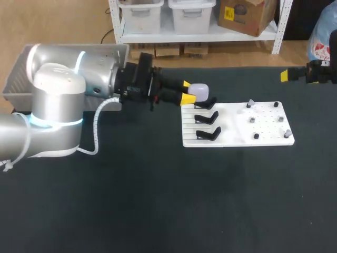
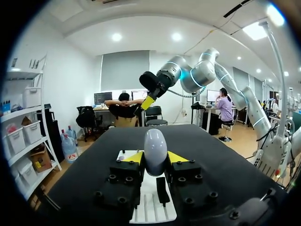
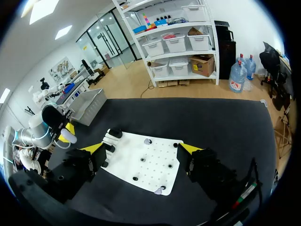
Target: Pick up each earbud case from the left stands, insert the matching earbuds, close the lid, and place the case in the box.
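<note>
One lilac egg-shaped earbud case (image 1: 200,90), clamped by the left gripper (image 1: 187,90), should be lifted vertically off its black stand (image 1: 206,104), the right gripper (image 3: 142,147) spread wide at two o'clock.

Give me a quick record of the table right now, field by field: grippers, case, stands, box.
left gripper: shut on case
case: pale, over the far stand
right gripper: open, empty, right of the board
stands: three, black, on board's left; nearer two empty
box: grey, far left
</note>
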`<action>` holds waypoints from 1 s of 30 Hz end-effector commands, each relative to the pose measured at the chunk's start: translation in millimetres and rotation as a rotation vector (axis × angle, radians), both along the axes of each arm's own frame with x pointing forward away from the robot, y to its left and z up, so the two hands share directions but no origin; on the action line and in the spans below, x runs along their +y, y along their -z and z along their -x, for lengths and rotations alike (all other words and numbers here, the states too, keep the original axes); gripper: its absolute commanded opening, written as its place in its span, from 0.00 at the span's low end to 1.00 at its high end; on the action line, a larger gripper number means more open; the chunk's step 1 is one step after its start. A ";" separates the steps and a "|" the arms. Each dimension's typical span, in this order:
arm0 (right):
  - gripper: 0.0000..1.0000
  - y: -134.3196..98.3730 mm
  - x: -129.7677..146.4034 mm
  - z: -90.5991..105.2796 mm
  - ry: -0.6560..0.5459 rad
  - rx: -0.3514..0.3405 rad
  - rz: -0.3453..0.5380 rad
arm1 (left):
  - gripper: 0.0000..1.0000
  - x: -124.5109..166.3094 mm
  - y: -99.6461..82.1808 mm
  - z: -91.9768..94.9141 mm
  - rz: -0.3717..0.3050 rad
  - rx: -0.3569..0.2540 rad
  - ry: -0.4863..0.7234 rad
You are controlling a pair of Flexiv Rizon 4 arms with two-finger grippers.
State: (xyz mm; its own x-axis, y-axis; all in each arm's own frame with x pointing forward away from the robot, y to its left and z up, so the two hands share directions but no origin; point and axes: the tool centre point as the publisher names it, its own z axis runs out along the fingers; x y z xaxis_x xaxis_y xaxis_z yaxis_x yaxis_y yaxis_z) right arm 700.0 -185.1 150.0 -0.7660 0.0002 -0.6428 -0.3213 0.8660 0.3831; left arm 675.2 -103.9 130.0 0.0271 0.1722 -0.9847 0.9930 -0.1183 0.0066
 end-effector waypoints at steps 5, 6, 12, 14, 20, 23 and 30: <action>1.00 0.0 0.0 0.0 0.000 0.000 0.000 | 0.00 -3.2 0.3 -1.9 0.007 -0.001 0.014; 1.00 0.0 0.0 0.0 0.000 0.000 0.000 | 0.00 -3.2 0.3 -1.9 0.007 -0.001 0.014; 1.00 -3.7 9.1 12.6 -0.023 -0.014 0.026 | 0.00 -3.2 0.3 -1.9 0.007 -0.001 0.014; 1.00 -8.3 16.5 22.7 -0.030 -0.029 0.027 | 0.00 -3.2 0.3 -1.9 0.007 -0.001 0.014; 1.00 -21.8 49.0 49.2 -0.038 -0.060 0.030 | 0.00 -3.2 0.3 -1.9 0.007 -0.001 0.014; 1.00 -25.6 67.3 58.9 -0.054 -0.057 0.004 | 0.00 -3.2 0.3 -1.9 0.007 -0.001 0.014; 1.00 -19.1 113.3 67.1 -0.115 -0.024 -0.033 | 0.00 -3.2 0.3 -1.9 0.007 -0.001 0.014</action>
